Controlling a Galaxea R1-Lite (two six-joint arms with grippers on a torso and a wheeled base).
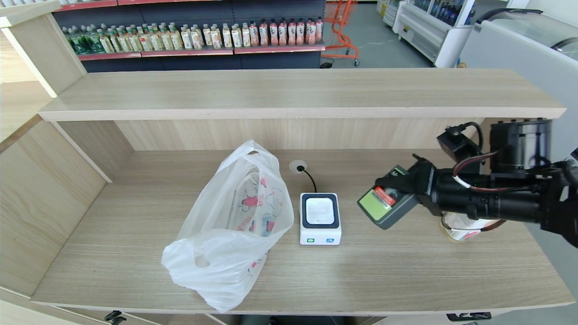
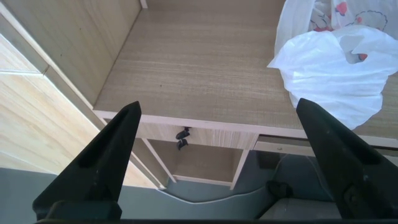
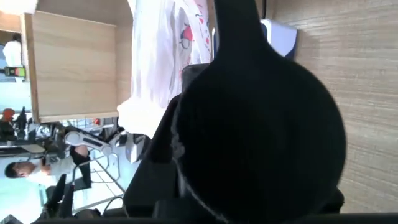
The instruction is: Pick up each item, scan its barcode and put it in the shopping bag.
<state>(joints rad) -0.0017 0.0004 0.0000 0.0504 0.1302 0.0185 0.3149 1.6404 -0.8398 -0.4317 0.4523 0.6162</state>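
1. Two dark fingers of the left tool are spread wide, nothing between them, held off the near edge of the tabletop, at roughly 7 o'clock from the shopping bag.
2. Print is borne by the box gripped in the right tool: a green face and a red label, whose writing is too small to be read.
3. Red and black cartoon figures are printed on the white shopping bag; any lettering is lost in its folds.
4. Two small stickers, one green and one blue, are carried on the front of the scanner; nothing on them is legible.
5. The box is held tilted above the tabletop, at 3 o'clock from the scanner and apart from it; the shopping bag lies at 9 o'clock, just beside the scanner.
6. A container with a red-and-white label is stood on the tabletop beneath the right arm, by which its upper part is hidden.
7. Close to the right wrist camera, much of the shopping bag and scanner is hidden by a dark shape; whether it is box or tool cannot be told.
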